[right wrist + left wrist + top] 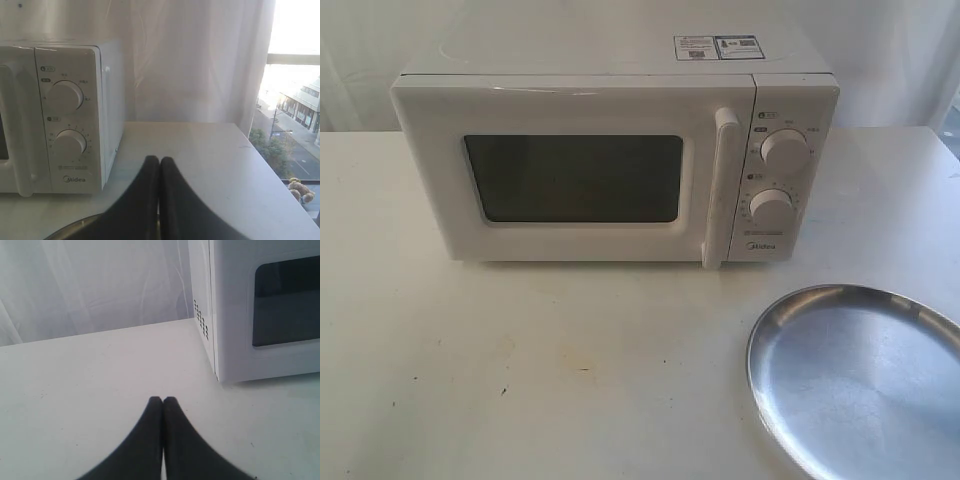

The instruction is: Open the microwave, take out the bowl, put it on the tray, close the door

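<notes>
The white microwave [610, 150] stands at the back of the table, its door [570, 175] shut, with a dark window and a vertical bar handle [720, 185]. The bowl is hidden. The silver tray [865, 380] lies at the front right. Neither gripper shows in the exterior view. In the left wrist view my left gripper [162, 401] is shut and empty over the table, short of the microwave's [260, 310] left front corner. In the right wrist view my right gripper [159, 160] is shut and empty, above the tray's rim [75, 226], beside the microwave's dial panel [67, 115].
Two round dials [783, 150] sit on the microwave's right panel. A white curtain hangs behind the table. The table's right edge [280, 185] lies beside a window looking down on a street. Bare white tabletop [520, 360] stretches in front of the microwave.
</notes>
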Motion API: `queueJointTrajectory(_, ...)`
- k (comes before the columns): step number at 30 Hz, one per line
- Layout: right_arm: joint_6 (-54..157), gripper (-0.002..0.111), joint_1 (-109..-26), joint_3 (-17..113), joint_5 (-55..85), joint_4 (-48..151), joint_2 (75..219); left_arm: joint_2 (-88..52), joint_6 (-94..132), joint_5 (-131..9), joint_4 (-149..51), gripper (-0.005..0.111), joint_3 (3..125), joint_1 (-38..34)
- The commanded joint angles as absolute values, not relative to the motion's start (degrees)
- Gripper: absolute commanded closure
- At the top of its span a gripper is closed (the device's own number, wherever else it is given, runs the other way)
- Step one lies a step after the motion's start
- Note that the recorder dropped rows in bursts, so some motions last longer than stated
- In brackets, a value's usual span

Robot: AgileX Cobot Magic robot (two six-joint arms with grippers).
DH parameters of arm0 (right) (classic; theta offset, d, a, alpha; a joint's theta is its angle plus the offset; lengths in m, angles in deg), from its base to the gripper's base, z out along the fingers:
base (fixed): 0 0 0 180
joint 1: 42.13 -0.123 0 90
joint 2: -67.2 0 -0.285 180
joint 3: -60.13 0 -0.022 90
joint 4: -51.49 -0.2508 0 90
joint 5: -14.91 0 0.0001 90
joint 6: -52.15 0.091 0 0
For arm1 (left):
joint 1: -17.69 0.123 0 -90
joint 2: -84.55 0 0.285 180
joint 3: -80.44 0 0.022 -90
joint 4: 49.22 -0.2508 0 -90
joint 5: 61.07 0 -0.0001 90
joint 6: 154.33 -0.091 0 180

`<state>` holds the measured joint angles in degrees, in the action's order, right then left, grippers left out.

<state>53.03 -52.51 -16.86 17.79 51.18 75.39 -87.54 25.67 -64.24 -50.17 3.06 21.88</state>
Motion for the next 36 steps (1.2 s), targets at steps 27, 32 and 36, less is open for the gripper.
queueJointTrajectory(27, 64.32, 0.108, -52.20, -17.09, 6.57, 51.49, 74.99, -87.66, 25.67, -64.45, -49.72, 0.107, 3.22, 21.65)
queueJointTrajectory(32, 67.26, 0.108, -52.20, -17.09, 1.98, 51.49, 74.99, -87.66, 25.67, -64.45, -49.72, 0.107, 3.22, 21.65)
queueJointTrajectory(36, 81.39, 0.108, -53.07, -17.09, 0.01, 52.09, 74.99, -87.66, 25.67, -64.45, -49.72, 0.107, 3.22, 21.65)
